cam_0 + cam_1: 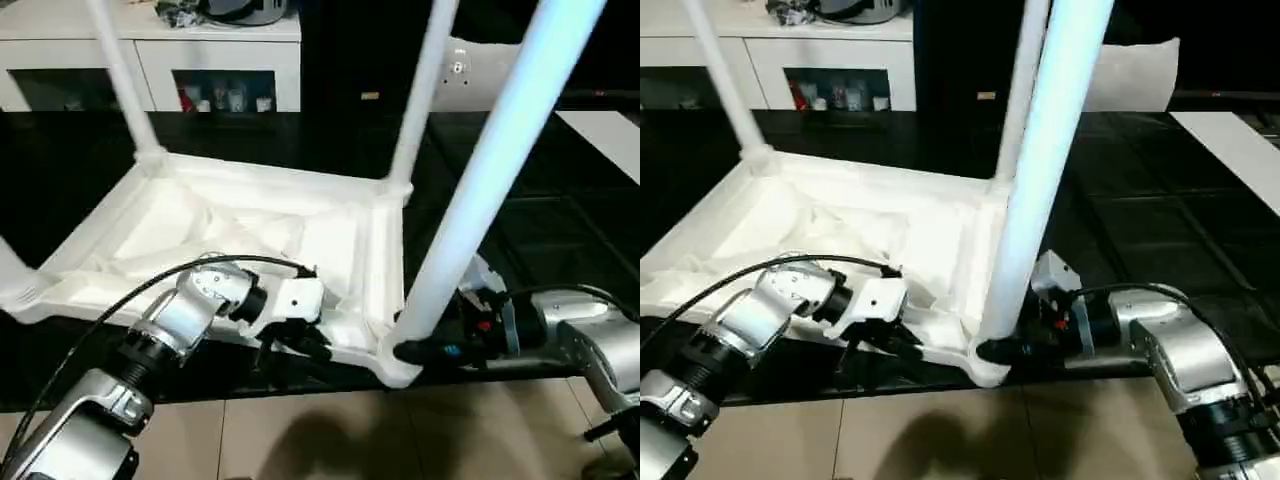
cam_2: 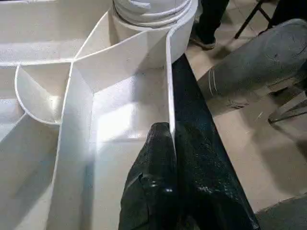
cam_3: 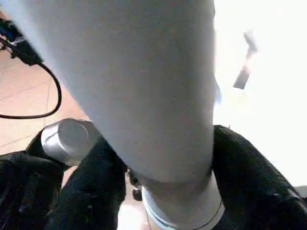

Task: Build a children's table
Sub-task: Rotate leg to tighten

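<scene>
The children's table's white tabletop lies upside down on the black work table, ribbed underside up. Legs stand in its far-left socket and far-right socket. A third leg rises tilted from the near-right corner socket. My right gripper is closed around this leg just above its base, with a black finger pressed on either side. My left gripper is shut on the tabletop's near rim wall, pinching the thin wall between its fingers.
A white cabinet with glass doors stands behind the black work table. The tabletop's near edge lies just behind the table's front edge. A person's shoe is on the floor close by.
</scene>
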